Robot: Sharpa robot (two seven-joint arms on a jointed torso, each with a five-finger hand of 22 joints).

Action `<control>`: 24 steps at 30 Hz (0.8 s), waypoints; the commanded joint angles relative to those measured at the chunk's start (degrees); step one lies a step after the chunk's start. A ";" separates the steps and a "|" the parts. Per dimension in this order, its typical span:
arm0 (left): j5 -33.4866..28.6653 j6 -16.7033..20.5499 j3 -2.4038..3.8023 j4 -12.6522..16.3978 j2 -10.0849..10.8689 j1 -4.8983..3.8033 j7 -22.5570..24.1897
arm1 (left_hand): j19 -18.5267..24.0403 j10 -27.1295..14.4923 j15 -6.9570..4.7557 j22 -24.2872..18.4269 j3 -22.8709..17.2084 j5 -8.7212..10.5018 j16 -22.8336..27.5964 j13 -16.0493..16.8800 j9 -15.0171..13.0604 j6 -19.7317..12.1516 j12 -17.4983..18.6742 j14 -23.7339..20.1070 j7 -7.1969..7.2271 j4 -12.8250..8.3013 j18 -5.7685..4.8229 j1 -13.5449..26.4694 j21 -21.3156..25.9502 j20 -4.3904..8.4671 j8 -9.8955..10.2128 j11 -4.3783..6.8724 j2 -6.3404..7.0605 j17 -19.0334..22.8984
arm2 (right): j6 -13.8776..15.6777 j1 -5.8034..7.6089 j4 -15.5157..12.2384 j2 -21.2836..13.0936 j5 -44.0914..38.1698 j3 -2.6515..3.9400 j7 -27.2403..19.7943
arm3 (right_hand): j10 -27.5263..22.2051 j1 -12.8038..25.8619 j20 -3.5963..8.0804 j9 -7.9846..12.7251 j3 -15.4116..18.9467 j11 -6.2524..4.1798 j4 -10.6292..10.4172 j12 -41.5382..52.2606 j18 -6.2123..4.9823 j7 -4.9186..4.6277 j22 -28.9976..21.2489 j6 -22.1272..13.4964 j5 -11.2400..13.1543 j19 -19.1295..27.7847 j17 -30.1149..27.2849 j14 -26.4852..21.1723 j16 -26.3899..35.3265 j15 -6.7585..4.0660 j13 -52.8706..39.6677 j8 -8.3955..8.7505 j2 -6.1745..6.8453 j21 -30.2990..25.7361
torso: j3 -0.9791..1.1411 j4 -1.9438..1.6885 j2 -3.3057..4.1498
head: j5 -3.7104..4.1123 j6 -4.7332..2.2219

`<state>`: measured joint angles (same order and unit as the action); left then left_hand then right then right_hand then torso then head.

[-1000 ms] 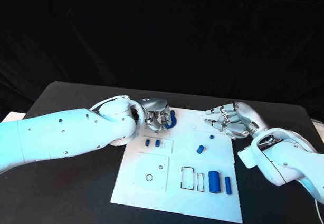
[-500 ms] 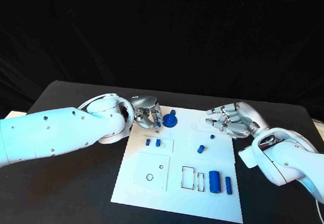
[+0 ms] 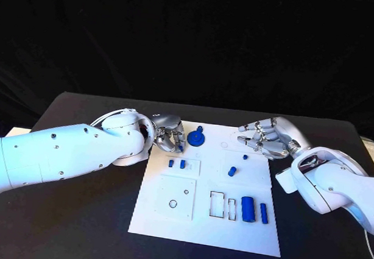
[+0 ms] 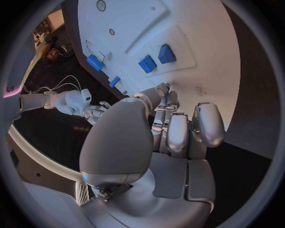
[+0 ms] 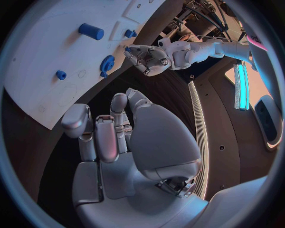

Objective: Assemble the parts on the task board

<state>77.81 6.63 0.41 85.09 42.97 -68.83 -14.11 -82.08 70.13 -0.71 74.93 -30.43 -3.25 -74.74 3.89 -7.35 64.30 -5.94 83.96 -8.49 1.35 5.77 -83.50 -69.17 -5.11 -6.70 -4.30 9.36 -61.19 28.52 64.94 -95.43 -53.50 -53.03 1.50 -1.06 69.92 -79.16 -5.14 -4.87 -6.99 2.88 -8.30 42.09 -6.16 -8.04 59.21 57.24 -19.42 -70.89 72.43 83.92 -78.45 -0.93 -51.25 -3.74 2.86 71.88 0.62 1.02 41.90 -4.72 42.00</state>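
Note:
The white task board (image 3: 203,229) lies in the middle of the black table. A blue gear (image 3: 196,139) lies on the board's far left corner, also seen in the right wrist view (image 5: 107,64). My left hand (image 3: 169,134) hovers just left of the gear with its fingers (image 4: 178,128) bent close together. A speck of blue shows at their tips, and I cannot tell whether it is held. My right hand (image 3: 265,139) hangs over the board's far right corner, fingers (image 5: 104,137) curled in on nothing.
On the board, two small blue blocks (image 3: 177,163) sit in a raised square. A blue peg (image 3: 232,171) and a small stud (image 3: 244,157) are mid-board. A blue cylinder (image 3: 247,209) and a bar (image 3: 263,214) lie by two empty slots (image 3: 222,206).
My left hand, which was over the gear a second ago, has drawn back to the left. The gear lies on the board. The right hand has barely moved.

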 commanded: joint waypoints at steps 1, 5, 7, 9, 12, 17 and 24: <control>0.10 -2.03 -0.01 -0.19 -0.28 0.05 -0.93 | -0.19 0.29 0.23 1.20 -0.19 0.06 -0.36 0.08 0.07 0.33 0.22 1.17 0.08 -0.01 -1.10 0.65 -0.22 -0.28 0.21 -0.07 -0.11 0.03 | -0.18 -0.05 -0.02 0.09 -0.33 0.00 -0.59 | -0.04 -0.17 0.12 0.02 -0.29 -0.04 0.03 -0.25 -0.37 -0.14 -0.06 0.07 -0.19 0.21 -0.06 2.27 0.20 -0.39 0.06 -0.14 0.44 -0.28 | 0.02 0.02 0.00 | -0.06 0.03; 0.61 -1.76 -0.03 -0.46 -0.57 0.20 -0.96 | -0.18 0.39 0.22 1.20 -0.18 0.06 -0.35 0.10 0.08 0.39 0.25 1.16 0.10 -0.02 -1.10 0.72 -0.20 -0.27 0.22 -0.04 -0.11 0.08 | -0.20 -0.06 -0.01 0.11 -0.33 0.00 -0.60 | -0.04 -0.17 0.12 0.02 -0.29 -0.04 0.03 -0.25 -0.37 -0.14 -0.06 0.07 -0.19 0.21 -0.06 2.27 0.20 -0.39 0.06 -0.14 0.44 -0.28 | -0.02 0.03 -0.01 | -0.02 -0.06; 0.77 -1.62 -0.04 -0.55 -0.73 0.27 -0.97 | -0.16 0.44 0.21 1.20 -0.19 0.06 -0.37 0.11 0.08 0.42 0.25 1.16 0.11 -0.04 -1.09 0.73 -0.18 -0.27 0.23 -0.02 -0.12 0.07 | -0.21 -0.07 -0.01 0.11 -0.33 0.00 -0.61 | -0.04 -0.17 0.12 0.02 -0.29 -0.04 0.03 -0.25 -0.37 -0.14 -0.06 0.07 -0.19 0.21 -0.06 2.27 0.20 -0.39 0.06 -0.14 0.44 -0.28 | 0.00 0.03 -0.01 | -0.04 -0.07; 0.93 -1.48 -0.04 -0.63 -0.86 0.31 -1.02 | -0.16 0.44 0.21 1.20 -0.19 0.06 -0.37 0.11 0.08 0.42 0.25 1.16 0.11 -0.04 -1.09 0.73 -0.18 -0.27 0.23 -0.02 -0.12 0.07 | -0.21 -0.07 -0.04 0.10 -0.33 0.00 -0.61 | -0.04 -0.17 0.12 0.02 -0.29 -0.04 0.03 -0.25 -0.37 -0.14 -0.06 0.07 -0.19 0.21 -0.06 2.27 0.20 -0.39 0.06 -0.14 0.44 -0.28 | 0.01 0.01 0.00 | -0.04 -0.03; 1.15 -1.29 -0.04 -0.93 -1.16 0.35 -1.09 | -0.16 0.50 0.20 1.21 -0.19 0.06 -0.39 0.12 0.08 0.46 0.26 1.17 0.13 -0.06 -1.09 0.75 -0.19 -0.26 0.23 0.00 -0.11 0.05 | -0.20 -0.07 -0.06 0.09 -0.30 0.00 -0.67 | -0.04 -0.17 0.12 0.02 -0.29 -0.04 0.03 -0.25 -0.37 -0.14 -0.06 0.07 -0.19 0.21 -0.06 2.27 0.20 -0.39 0.06 -0.14 0.44 -0.28 | 0.02 0.00 0.01 | -0.07 -0.04; 1.52 -1.57 -0.04 -1.32 -1.58 0.42 -1.12 | -0.16 0.50 0.20 1.21 -0.19 0.06 -0.39 0.12 0.08 0.46 0.26 1.17 0.13 -0.06 -1.09 0.75 -0.19 -0.26 0.23 0.00 -0.11 0.05 | -0.20 -0.08 -0.10 0.08 -0.19 0.00 -0.74 | -0.04 -0.17 0.12 0.02 -0.29 -0.04 0.03 -0.25 -0.37 -0.14 -0.06 0.07 -0.19 0.21 -0.06 2.27 0.20 -0.39 0.06 -0.14 0.44 -0.28 | 0.03 0.05 0.03 | -0.09 0.02; 1.65 -2.85 -0.05 -1.43 -1.79 0.53 -1.43 | -0.17 0.73 0.15 1.25 -0.18 0.06 -0.39 0.16 0.09 0.62 0.30 1.15 0.18 -0.15 -1.09 0.84 -0.22 -0.24 0.24 0.06 -0.08 0.13 | -0.28 -0.08 -0.10 0.03 0.10 0.00 -0.71 | -0.04 -0.17 0.12 0.02 -0.29 -0.04 0.03 -0.25 -0.37 -0.14 -0.06 0.07 -0.19 0.21 -0.06 2.27 0.20 -0.39 0.06 -0.14 0.44 -0.28 | 0.02 -0.02 0.02 | -0.05 0.10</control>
<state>78.97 5.44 0.36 83.62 41.33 -68.37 -15.25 -82.08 70.55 -0.71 74.92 -30.42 -3.25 -74.73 3.99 -7.30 64.49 -5.94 83.96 -8.28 1.35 5.78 -83.28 -69.17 -5.11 -6.70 -4.29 9.13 -61.13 28.52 64.90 -95.47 -53.50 -52.94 1.50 -1.18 69.92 -79.16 -5.14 -4.87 -6.99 2.89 -8.30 42.09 -6.16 -8.04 59.21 57.24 -19.42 -70.89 72.43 83.92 -78.45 -0.93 -51.25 -3.74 2.86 71.89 0.63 1.03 41.91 -4.78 42.08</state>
